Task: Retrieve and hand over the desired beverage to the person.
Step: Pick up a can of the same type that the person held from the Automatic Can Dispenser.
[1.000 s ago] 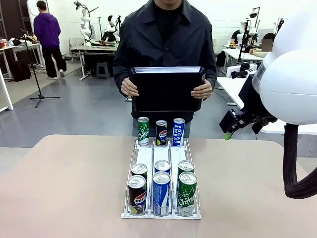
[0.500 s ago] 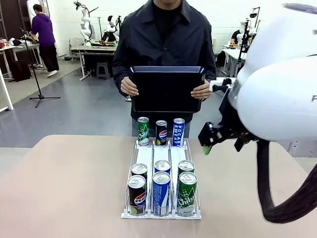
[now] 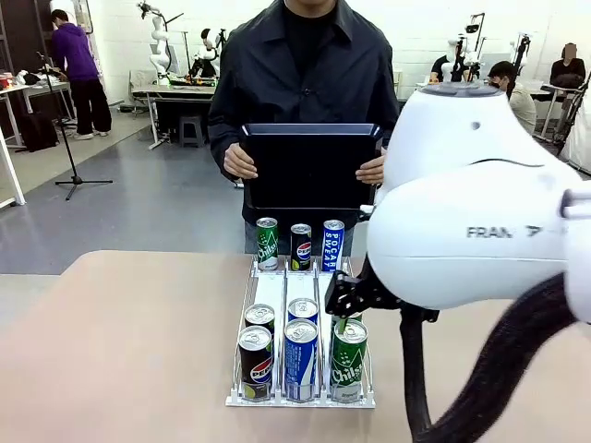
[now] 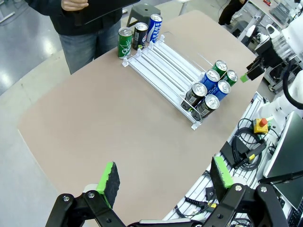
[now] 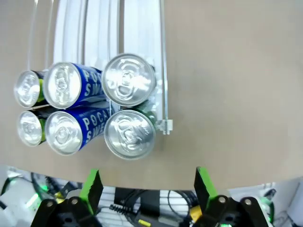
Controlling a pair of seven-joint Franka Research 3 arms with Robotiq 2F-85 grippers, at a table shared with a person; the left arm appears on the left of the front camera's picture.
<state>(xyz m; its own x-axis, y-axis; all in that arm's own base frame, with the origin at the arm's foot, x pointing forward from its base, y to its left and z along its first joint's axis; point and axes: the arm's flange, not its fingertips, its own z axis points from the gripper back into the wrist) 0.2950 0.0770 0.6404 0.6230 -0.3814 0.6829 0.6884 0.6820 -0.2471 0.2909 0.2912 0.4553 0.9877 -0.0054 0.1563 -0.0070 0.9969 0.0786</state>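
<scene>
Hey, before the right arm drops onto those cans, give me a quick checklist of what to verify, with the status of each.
1. The right end effector is open: ok, jaws wide apart.
2. Lined up over the front green can: ok, roughly; the can sits a little toward one finger.
3. Finger room beside the neighbouring blue can: cannot tell; the gap looks tight.
4. Which drink the person wants: cannot tell; both hands hold the tray.
5. Tray level to receive: not ok, tipped up against the chest.
6. The left end effector is clear of the rack: ok, open and far off.
</scene>
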